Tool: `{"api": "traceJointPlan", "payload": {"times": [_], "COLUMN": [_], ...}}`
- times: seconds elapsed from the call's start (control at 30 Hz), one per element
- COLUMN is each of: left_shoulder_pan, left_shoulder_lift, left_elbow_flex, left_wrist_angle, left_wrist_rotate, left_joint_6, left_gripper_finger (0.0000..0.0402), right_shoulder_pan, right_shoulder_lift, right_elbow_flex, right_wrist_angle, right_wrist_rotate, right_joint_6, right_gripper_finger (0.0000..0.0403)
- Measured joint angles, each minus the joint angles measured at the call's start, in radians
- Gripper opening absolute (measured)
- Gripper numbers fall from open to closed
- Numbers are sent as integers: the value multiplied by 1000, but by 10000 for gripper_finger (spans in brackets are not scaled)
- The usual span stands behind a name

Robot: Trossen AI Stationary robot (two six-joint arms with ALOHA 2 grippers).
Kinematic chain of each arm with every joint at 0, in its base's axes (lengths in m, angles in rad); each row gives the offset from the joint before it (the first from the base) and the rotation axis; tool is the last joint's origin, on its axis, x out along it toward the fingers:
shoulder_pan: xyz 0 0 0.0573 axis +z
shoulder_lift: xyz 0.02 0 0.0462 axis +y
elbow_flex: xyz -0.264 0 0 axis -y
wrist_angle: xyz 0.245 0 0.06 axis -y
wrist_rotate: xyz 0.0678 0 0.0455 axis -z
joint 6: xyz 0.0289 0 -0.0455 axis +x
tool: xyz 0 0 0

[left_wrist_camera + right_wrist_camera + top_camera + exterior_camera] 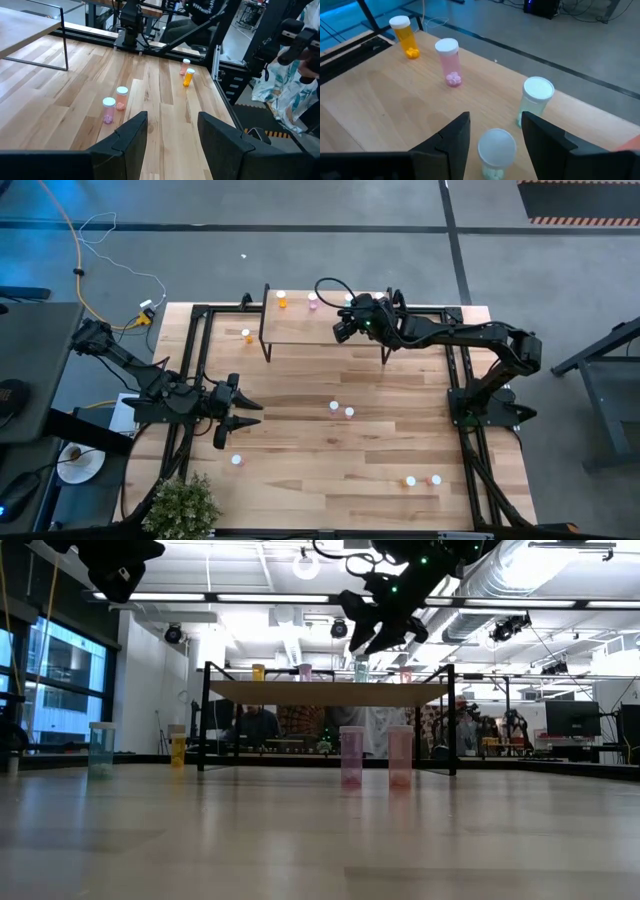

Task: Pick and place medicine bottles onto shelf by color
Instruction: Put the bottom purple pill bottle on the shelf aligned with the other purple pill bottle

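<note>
The shelf [320, 326] stands at the table's far side. On it stand an orange bottle [405, 36], a pink bottle [449, 62] and two teal bottles [536, 102] [496, 151], all upright on their bases. My right gripper [372, 638] hangs open just above the shelf. Its fingers stand on either side of the nearer teal bottle in the right wrist view, clear of it. My left gripper [172, 134] waits open over the table's left part [245, 416], holding nothing. More bottles stand on the table: two pinkish ones [108, 109] [121, 97] and an orange one [188, 77].
Loose bottles stand about the table: an orange one [247, 335] left of the shelf, two at mid-table [341, 409], one near the left [237, 460], two near the front right [423, 479]. A potted plant [182, 505] sits at the front left corner.
</note>
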Motion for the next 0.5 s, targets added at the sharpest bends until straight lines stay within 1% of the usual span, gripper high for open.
{"api": "traceJointPlan", "payload": {"times": [0.13, 0.27, 0.5], "left_shoulder_pan": [0, 0, 0], "left_shoulder_lift": [0, 0, 0], "left_elbow_flex": [0, 0, 0], "left_wrist_angle": [0, 0, -1], "left_wrist_rotate": [0, 0, -2], "left_joint_6": [0, 0, 19], "left_gripper_finger": [165, 165, 165], "right_shoulder_pan": [0, 0, 8], "right_shoulder_lift": [-8, -44, -137], "right_elbow_flex": [0, 0, 0], "right_wrist_angle": [14, 19, 2], "right_wrist_rotate": [25, 40, 24], "right_joint_6": [-26, -26, -52], "right_gripper_finger": [170, 170, 170]}}
